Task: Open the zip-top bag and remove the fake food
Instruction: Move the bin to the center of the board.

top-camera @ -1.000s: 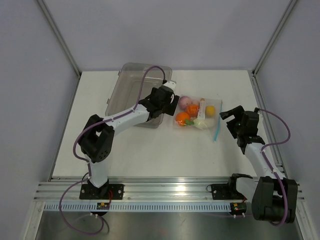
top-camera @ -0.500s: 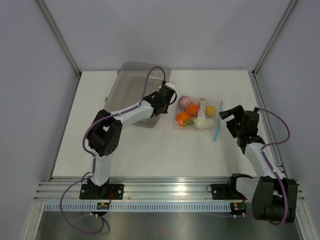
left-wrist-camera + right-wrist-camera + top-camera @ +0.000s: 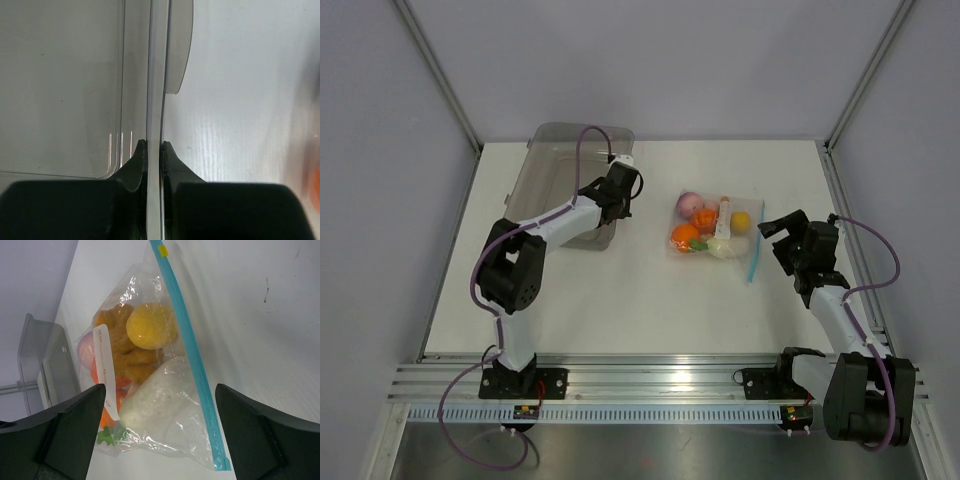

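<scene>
The zip-top bag [image 3: 718, 226] lies flat on the white table right of centre, its light blue zip strip [image 3: 753, 264] on the right edge. Inside it is the fake food: a purple onion [image 3: 690, 204], orange pieces [image 3: 686, 236], a yellow piece [image 3: 741, 220] and a white radish [image 3: 723, 246]. My right gripper [image 3: 775, 236] stands open just right of the strip. In the right wrist view the right gripper [image 3: 160, 390] frames the bag [image 3: 165, 440], the zip strip [image 3: 187, 345] and the radish [image 3: 160, 400]. My left gripper [image 3: 622, 186] is shut on the tray's wall [image 3: 155, 75].
The smoky-grey translucent tray [image 3: 552, 168] sits at the back left, a gap of bare table between it and the bag. Its corner also shows in the right wrist view as the tray [image 3: 42, 355]. Grey walls enclose the table on three sides.
My left gripper has shut on the tray's right wall and dragged the tray leftward, away from the bag. The bag and my right arm have stayed put.
</scene>
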